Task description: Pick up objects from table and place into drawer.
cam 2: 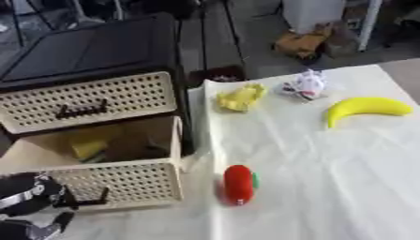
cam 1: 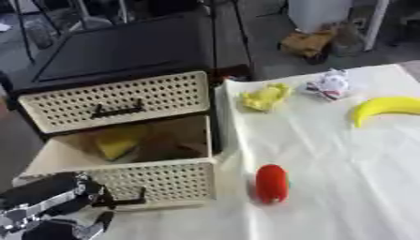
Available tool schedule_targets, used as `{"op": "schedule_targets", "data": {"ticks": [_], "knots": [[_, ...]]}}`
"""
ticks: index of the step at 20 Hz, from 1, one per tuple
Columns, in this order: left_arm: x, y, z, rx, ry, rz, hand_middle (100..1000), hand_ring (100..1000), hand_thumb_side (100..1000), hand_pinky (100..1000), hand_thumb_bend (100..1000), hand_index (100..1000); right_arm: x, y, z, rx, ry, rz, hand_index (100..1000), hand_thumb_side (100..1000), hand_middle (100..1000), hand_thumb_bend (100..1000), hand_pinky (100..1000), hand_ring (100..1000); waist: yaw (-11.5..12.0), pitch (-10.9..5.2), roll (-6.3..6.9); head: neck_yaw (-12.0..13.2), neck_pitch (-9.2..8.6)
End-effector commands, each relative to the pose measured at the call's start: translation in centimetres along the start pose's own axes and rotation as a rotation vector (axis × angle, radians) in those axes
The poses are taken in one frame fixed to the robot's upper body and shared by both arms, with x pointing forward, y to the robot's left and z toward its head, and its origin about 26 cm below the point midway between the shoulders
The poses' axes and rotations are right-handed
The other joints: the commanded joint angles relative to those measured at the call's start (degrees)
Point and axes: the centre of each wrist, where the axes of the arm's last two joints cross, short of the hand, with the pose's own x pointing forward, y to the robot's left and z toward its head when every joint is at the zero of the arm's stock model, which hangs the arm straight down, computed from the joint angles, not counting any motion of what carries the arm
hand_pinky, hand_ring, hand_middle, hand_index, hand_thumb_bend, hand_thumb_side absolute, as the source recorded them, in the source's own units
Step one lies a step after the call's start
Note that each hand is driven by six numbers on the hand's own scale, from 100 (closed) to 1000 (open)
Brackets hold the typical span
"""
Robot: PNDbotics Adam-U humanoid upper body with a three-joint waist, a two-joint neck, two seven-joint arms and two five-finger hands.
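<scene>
The left hand (cam 1: 51,197) is seen at the lower left corner, black with silver joints, its fingers curled against the black handle (cam 1: 123,200) on the front of the open lower drawer (cam 1: 168,180). Whether the handle is actually pinched or only touched cannot be told. The right hand is not shown in either view.

The lower drawer is pulled out toward the viewer. Its front panel is cream plastic, perforated with rows of round holes, and its smooth inner walls are laid bare. Inside it, toward its left rear, a soft-looking yellow object (cam 1: 116,142) is lying; its exact shape cannot be made out.

Just right of the drawer front, on the white cloth (cam 1: 344,187) that covers the desk, a red rounded object (cam 1: 272,183) is lying, oblong and smooth, with a small green patch on its right side in the right eye view.

Behind the open drawer, the upper drawer (cam 1: 115,101) is shut, with the same perforated cream front and a black bar handle. Both are housed in a black cabinet (cam 1: 123,49) with a flat dark top.

Farther back and right of the cabinet, a crumpled yellow item (cam 1: 265,97) is resting on the cloth near its rear edge. Beside that, further right, a small white object with red and dark markings (cam 1: 330,84) is found. A smooth curved yellow banana (cam 1: 384,108) is lying right of these, well apart from the drawer.
</scene>
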Motion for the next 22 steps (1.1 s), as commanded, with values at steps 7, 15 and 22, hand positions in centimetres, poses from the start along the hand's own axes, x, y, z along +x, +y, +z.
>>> {"op": "schedule_targets", "data": {"ticks": [7,15,22], "knots": [[1.2,0.9,0.6,-0.004,-0.031,-0.107,114,100,555,100,100,593,0.5,-0.1,-0.9,0.017,-0.039,0.011,862,1000,726,100,650,806,0.28,-1.51,-0.53,0.01,-0.73],[1.0,0.0,0.3,-0.074,-0.015,-0.105,119,100,557,100,100,768,0.4,0.0,-1.0,0.011,-0.042,0.006,861,1000,727,100,649,805,0.34,-1.42,-0.65,0.21,-0.89],[-1.2,-1.3,-1.0,-0.208,0.066,0.005,119,100,577,100,100,892,0.4,0.1,-0.9,0.004,-0.044,0.002,860,1000,726,100,649,805,-0.23,-1.31,-0.62,0.68,-1.26]]}}
